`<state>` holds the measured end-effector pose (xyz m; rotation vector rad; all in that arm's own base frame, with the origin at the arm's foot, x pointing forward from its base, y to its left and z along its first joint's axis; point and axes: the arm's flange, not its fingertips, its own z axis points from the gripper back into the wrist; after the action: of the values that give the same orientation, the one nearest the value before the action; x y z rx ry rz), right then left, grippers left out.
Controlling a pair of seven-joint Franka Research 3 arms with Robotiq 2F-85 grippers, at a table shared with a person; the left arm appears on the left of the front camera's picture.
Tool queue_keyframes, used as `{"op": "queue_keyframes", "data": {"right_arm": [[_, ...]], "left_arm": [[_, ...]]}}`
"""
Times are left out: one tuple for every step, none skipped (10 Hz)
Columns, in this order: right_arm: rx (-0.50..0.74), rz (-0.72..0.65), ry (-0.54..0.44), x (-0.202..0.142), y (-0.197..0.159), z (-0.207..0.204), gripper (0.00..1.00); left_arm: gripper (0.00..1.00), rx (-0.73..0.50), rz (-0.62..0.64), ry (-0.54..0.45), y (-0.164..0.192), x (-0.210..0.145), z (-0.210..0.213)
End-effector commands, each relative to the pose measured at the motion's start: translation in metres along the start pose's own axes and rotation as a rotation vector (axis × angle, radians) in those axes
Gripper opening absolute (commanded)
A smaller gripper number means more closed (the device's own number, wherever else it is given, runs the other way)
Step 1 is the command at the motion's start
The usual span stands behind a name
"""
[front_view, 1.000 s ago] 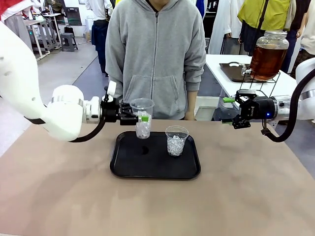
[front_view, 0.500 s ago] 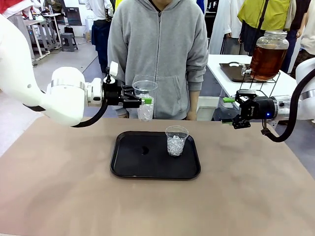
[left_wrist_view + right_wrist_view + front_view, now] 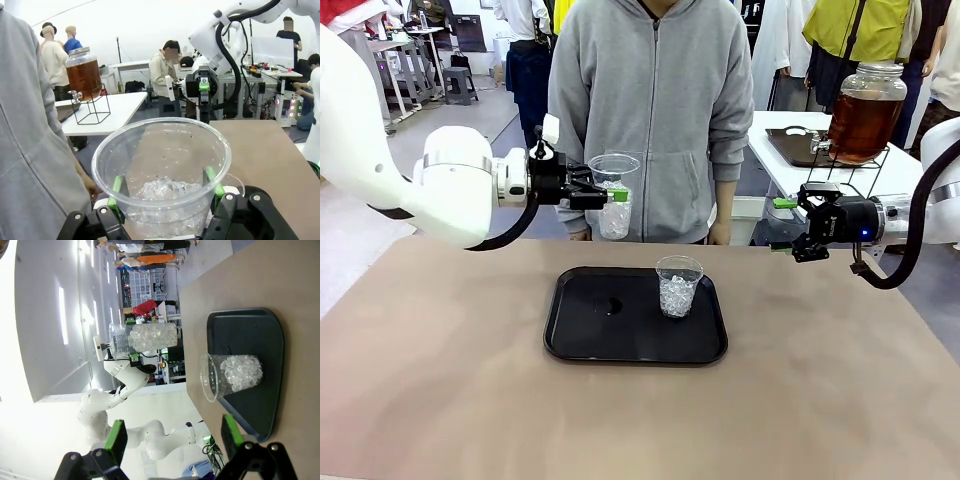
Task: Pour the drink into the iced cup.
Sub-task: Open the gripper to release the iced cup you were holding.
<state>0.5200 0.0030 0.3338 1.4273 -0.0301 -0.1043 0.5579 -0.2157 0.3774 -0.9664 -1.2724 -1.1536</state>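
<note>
Black tray (image 3: 580, 340) lay mid-desk, one iced cup (image 3: 678, 286) standing at its 2 o'clock. My left claw (image 3: 605, 195) gripped a second iced cup (image 3: 614, 205) aloft, 11 o'clock of the tray. Right claw (image 3: 782, 225) gaped wide, empty, at 3 o'clock. The drink (image 3: 865, 125) sat in its jar, far off at 2 o'clock.

Amber drink (image 3: 861, 126) in far jar (image 3: 879, 72); one iced cup (image 3: 613, 221) aloft, second cup (image 3: 678, 286) on tray (image 3: 588, 332)
</note>
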Motion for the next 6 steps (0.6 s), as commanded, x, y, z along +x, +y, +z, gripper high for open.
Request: {"op": "queue_keyframes", "data": {"right_arm": [[0.002, 0.002, -0.001, 0.0004, 0.0013, 0.0003, 1.00], [0.002, 0.002, -0.001, 0.0004, 0.0013, 0.0003, 1.00], [0.002, 0.002, -0.001, 0.0004, 0.0013, 0.0003, 1.00], [0.002, 0.002, -0.001, 0.0004, 0.0013, 0.0003, 1.00], [0.002, 0.002, -0.001, 0.0004, 0.0013, 0.0003, 1.00], [0.002, 0.002, -0.001, 0.0004, 0.0013, 0.0003, 1.00]], "left_arm": [[0.78, -0.003, -0.009, -0.002, -0.0016, 0.0017, -0.0009], [0.78, -0.003, -0.009, -0.002, -0.0016, 0.0017, -0.0009], [0.78, -0.003, -0.009, -0.002, -0.0016, 0.0017, -0.0009], [0.78, -0.003, -0.009, -0.002, -0.0016, 0.0017, -0.0009], [0.78, -0.003, -0.009, -0.002, -0.0016, 0.0017, -0.0009], [0.78, -0.003, -0.009, -0.002, -0.0016, 0.0017, -0.0009]]}}
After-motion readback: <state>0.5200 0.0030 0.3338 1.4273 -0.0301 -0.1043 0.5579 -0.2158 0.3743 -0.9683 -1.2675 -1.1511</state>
